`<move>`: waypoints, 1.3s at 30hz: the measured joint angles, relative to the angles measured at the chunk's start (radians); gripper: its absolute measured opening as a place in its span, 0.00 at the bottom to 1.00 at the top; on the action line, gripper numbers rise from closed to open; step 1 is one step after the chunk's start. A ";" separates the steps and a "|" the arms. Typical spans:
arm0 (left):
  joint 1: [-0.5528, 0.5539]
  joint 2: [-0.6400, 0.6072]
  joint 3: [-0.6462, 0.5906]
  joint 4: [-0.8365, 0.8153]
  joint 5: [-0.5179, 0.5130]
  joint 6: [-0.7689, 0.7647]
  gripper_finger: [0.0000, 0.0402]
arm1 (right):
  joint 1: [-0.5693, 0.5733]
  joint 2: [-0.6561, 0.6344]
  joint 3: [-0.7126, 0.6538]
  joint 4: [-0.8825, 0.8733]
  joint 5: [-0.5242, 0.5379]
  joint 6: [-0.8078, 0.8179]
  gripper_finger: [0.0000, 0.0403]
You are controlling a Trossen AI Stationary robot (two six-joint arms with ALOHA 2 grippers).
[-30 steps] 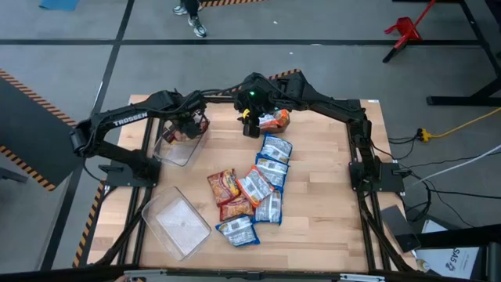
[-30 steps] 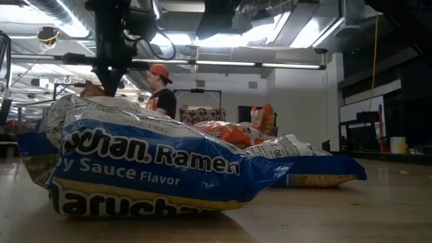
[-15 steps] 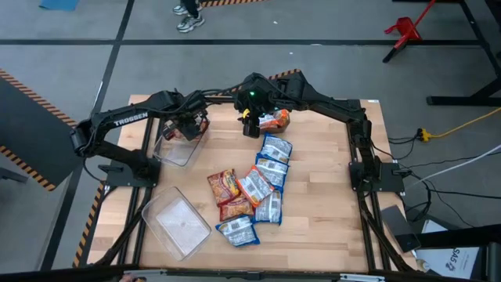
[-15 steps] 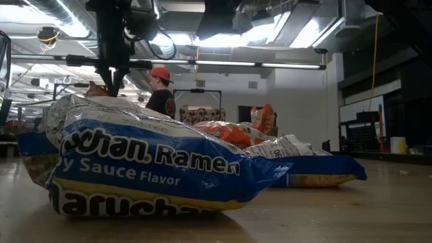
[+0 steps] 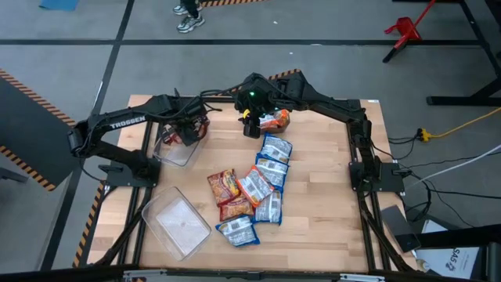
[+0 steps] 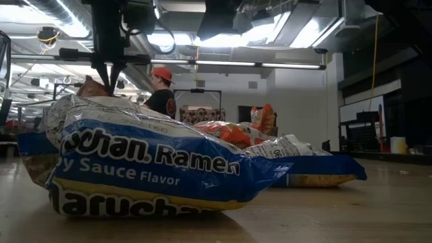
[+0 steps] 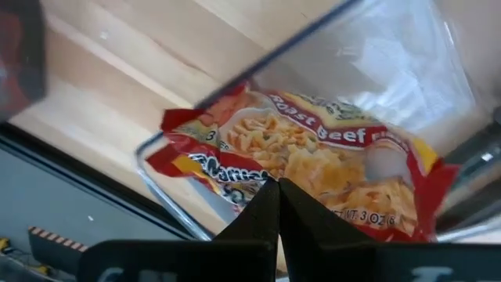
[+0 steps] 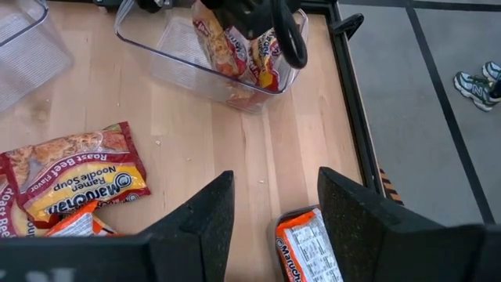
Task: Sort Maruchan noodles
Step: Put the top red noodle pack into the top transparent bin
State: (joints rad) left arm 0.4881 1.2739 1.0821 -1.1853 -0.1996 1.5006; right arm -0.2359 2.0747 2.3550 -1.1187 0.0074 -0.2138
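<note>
From overhead, the left claw (image 5: 190,129) has slid a little outward along the far clear bin (image 5: 178,143) since a moment ago, staying clenched on a red roast-beef packet (image 5: 196,125) held over that bin. I'd say the drop is coming, one red packet nearly sorted. The right claw (image 5: 252,124) hasn't budged, hanging over an orange packet (image 5: 275,120) at the desk's (image 5: 321,188) far edge. The remaining Maruchan noodles (image 5: 254,192) lie heaped mid-desk; the near bin (image 5: 177,222) holds none.

At desk level, a blue crinkly soy-sauce packet (image 6: 145,165) fills the foreground.

The left wrist camera shows the red packet pinched at its edge, the clear bin just behind it.

The right wrist camera shows its fingers (image 8: 215,215) parted, gripping nothing, the orange packet (image 8: 305,251) between them below.
</note>
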 joint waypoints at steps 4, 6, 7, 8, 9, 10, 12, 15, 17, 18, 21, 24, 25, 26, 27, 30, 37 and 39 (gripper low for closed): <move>-0.007 -0.012 0.000 -0.011 -0.004 0.004 0.00 | 0.000 0.000 0.000 0.000 0.000 0.000 0.42; -0.016 -0.017 0.000 -0.012 -0.005 0.014 0.00 | 0.000 0.000 0.000 0.000 0.000 0.000 0.42; -0.021 -0.019 0.000 -0.012 -0.009 0.017 0.00 | 0.000 0.000 0.000 0.000 0.000 0.000 0.42; -0.029 -0.028 0.000 -0.015 -0.012 0.018 0.00 | 0.000 0.000 0.000 0.000 0.000 0.000 0.42; -0.036 -0.036 0.000 -0.020 -0.013 0.018 0.00 | 0.000 0.000 0.000 0.000 0.000 0.000 0.42; -0.042 -0.043 0.000 -0.022 -0.010 0.019 0.00 | 0.000 0.000 0.000 0.000 0.000 0.000 0.42; -0.051 -0.048 0.000 -0.021 0.002 0.019 0.00 | 0.000 0.000 0.000 0.001 0.000 0.000 0.42; -0.056 -0.050 0.000 -0.034 0.005 0.019 0.00 | 0.000 0.000 0.000 0.001 0.000 0.000 0.42; -0.056 -0.050 0.000 -0.051 0.004 0.019 0.00 | 0.000 0.000 0.000 0.001 0.000 -0.002 0.42; -0.056 -0.050 0.000 -0.050 0.004 0.019 0.00 | 0.000 0.000 0.000 0.001 0.000 -0.003 0.42; -0.053 -0.050 0.000 -0.036 0.004 0.025 0.00 | 0.000 0.000 0.000 0.001 0.000 -0.005 0.42; -0.038 -0.050 0.000 -0.004 0.017 0.042 0.00 | 0.000 0.000 0.000 0.002 0.000 -0.006 0.42; -0.032 -0.050 0.000 -0.003 0.025 0.048 0.00 | 0.000 0.000 0.000 0.002 0.000 -0.007 0.42; -0.025 -0.050 0.000 -0.002 0.033 0.053 0.00 | 0.000 0.000 0.000 0.002 0.000 -0.007 0.42; -0.018 -0.050 -0.001 0.001 0.036 0.055 0.00 | 0.000 0.000 0.000 0.002 0.000 -0.007 0.42; 0.003 -0.050 -0.015 0.043 0.040 0.058 0.00 | 0.000 0.000 0.000 0.002 0.000 -0.007 0.42; 0.029 -0.046 -0.085 0.112 0.046 0.107 0.00 | 0.000 0.000 0.000 0.002 0.000 -0.008 0.42; 0.035 -0.046 -0.110 0.143 0.015 0.109 0.00 | 0.000 0.000 0.000 0.002 0.000 -0.008 0.42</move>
State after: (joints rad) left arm 0.5235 1.2282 0.9719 -1.0419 -0.1844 1.6094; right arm -0.2359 2.0747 2.3550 -1.1172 0.0078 -0.2214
